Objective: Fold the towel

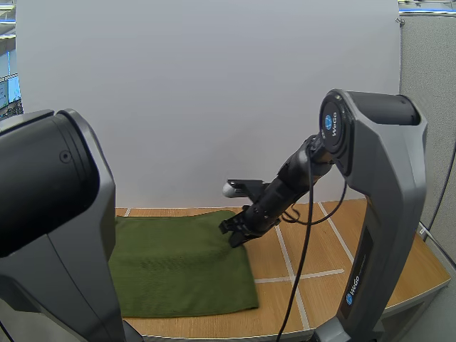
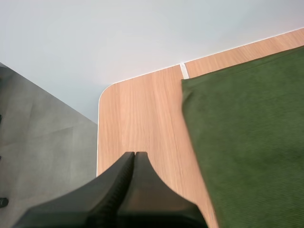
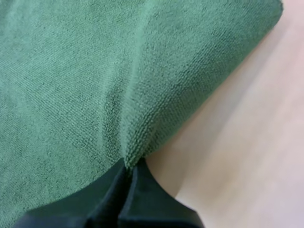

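Towel, green, lies spread on the worktop. Right pincer is closed on its far right edge, pinching only a thin fold of cloth; a sharp pull could slip it free. Left pincer is closed on nothing beside the towel's left edge, so one-sided lifting may skew the fold.

You see towel: green cloth, matt, fine looped nap, rough-looking. Table at towel's 3 o'clock: pale wood grain, smooth, low sheen. Tape lines there: white, flat. Left gripper fingers: black, matt, plastic-looking.
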Available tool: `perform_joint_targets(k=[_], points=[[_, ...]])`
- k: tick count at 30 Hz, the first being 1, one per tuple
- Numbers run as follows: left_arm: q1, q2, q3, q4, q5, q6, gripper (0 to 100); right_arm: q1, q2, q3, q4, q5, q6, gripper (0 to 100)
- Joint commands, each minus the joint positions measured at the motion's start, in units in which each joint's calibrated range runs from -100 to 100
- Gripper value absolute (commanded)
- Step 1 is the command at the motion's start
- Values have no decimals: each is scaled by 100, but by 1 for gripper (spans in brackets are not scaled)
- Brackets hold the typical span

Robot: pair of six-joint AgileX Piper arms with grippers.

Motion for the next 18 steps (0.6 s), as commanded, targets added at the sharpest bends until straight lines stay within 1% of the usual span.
perform_joint_targets(k=[1,9,12,18], points=[[1,-42,-49,-148,35,18,0,-359,-349,29,-610,176,91,0],[1,-42,-49,-160,35,18,0,-959,-396,29,-1049,159,32,0],[1,-42,-49,-182,35,18,0,-1131,-396,29,-1259,108,8,0],[1,-42,-49,-312,433,18,0,-1477,-396,29,-1340,108,-214,0]])
